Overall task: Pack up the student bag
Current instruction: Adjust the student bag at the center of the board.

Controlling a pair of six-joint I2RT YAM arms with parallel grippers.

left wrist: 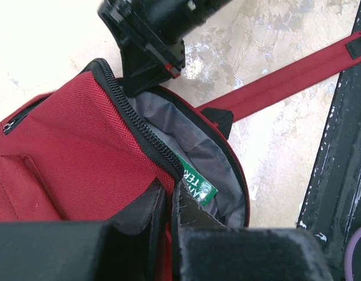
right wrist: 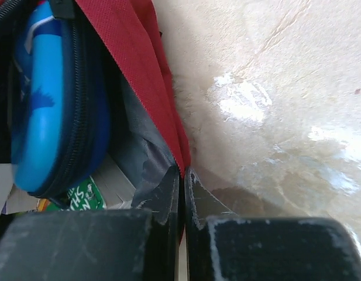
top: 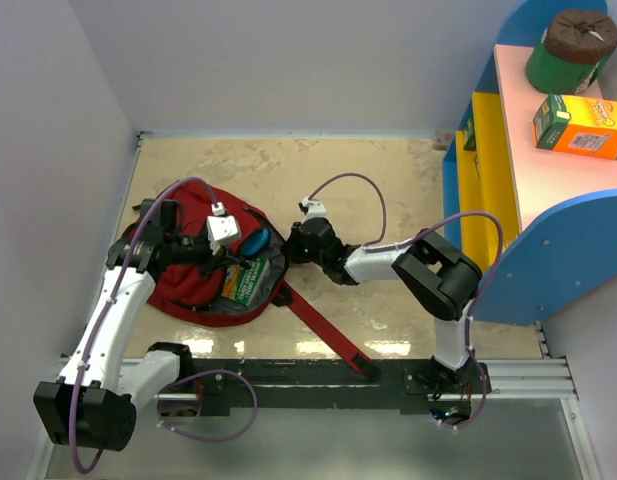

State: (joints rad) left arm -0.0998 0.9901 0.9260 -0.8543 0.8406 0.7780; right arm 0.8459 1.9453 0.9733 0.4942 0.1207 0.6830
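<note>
**Bag flat at left-centre, mouth to the right, both jaws pinching its rim**

In the top view the bag [top: 183, 280] lies flat on the worktop [top: 388, 180], left of centre. Its long axis runs roughly across the frame, and the open mouth is at its right end. One red strap [top: 323, 330] trails from the mouth toward the lower right, reaching the black rail [top: 318, 385] along the worktop's lower edge.

The left arm [top: 113, 310] reaches over the bag from the lower left. Its jaws are closed on the zippered rim at the left side of the mouth. The right arm [top: 438, 275] comes in from the right, and its jaws are shut on the red edge at the right side of the mouth.

Inside the grey lining sit a blue case [top: 256, 240] near the upper rim and a green book [top: 246, 280] below it.

The left wall stands near the bag's closed end. A shelf [top: 508, 190] fills the right edge of the frame, carrying an orange box [top: 578, 125] and a green tin [top: 568, 50]. Bare worktop lies above the bag and between the mouth and the shelf, crossed only by the right arm.
</note>
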